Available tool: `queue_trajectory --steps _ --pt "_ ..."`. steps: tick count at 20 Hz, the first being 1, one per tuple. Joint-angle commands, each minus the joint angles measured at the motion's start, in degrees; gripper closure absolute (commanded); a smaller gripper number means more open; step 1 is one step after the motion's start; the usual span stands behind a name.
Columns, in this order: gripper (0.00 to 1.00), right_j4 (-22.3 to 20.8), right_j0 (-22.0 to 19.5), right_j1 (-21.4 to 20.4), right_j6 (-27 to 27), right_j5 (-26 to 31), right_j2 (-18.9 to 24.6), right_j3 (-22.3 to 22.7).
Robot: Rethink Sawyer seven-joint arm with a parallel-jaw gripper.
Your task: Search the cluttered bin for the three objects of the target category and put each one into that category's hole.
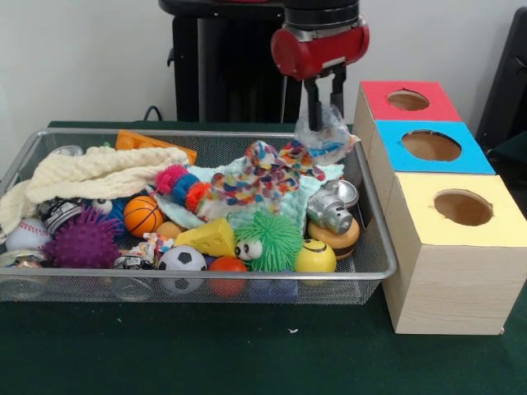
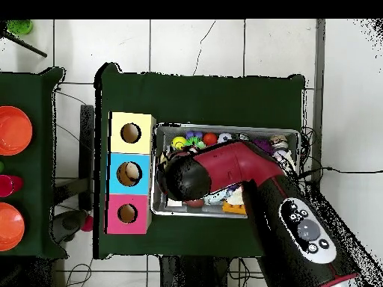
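At the bin's far right corner, the gripper (image 1: pixel 323 105) hangs from the red and black arm (image 2: pixel 247 168), its two dark fingers (image 1: pixel 314 102) closed on a crumpled clear plastic bag (image 1: pixel 324 136) lifted just above the wire rim. The bag hangs beside the red-topped box (image 1: pixel 409 103), but not over its hole. Below the bag, inside the wire bin (image 1: pixel 362 280), lie a multicoloured knitted cloth (image 1: pixel 263 177) on a pale mint cloth (image 1: pixel 305 193), a cream knitted cloth (image 1: pixel 99 171) along the far left side, and an orange flat piece (image 1: pixel 152 141) against the back wall. Two spiky balls sit toward the front: one green with eyes (image 1: pixel 268 240), one purple (image 1: pixel 82 243). Four sports balls are countable: a small basketball (image 1: pixel 142 215), a soccer ball (image 1: pixel 182 262), a baseball (image 1: pixel 26 234), and a red ball (image 1: pixel 226 267). A yellow cheese wedge (image 1: pixel 210 239), a yellow smiley ball (image 1: pixel 314 257), a toy burger (image 1: pixel 338 239), and a silver metal object (image 1: pixel 329 210) crowd the right front. Three wooden boxes stand in a row just right of the bin, each with one round hole: red-topped at the far end, a blue-topped box (image 1: pixel 432 148) in the middle, and a yellow-topped box (image 1: pixel 461 214) nearest. In the overhead view, the arm covers most of the bin's middle. Two orange round dishes (image 2: pixel 13 128) rest on a separate table, well apart.
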Motion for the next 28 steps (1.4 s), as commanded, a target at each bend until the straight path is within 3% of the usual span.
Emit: queue_trajectory --steps 1,9,15,20,25,28 --pt "1.0 -4.71 1.53 2.45 -12.2 -0.11 5.72 0.99" --pt "1.0 -8.91 2.04 3.9 -18.21 1.47 10.61 1.2" --pt "1.0 -9.41 -0.1 5.06 -18.36 1.35 14.04 3.68" --pt "1.0 -8.06 -1.42 6.8 -12.83 3.24 12.16 3.61" --pt "1.0 -1.63 -1.63 7.68 2.45 3.29 6.82 4.58" --pt "1.0 0.26 -0.59 8.42 5.98 4.55 3.78 3.4"
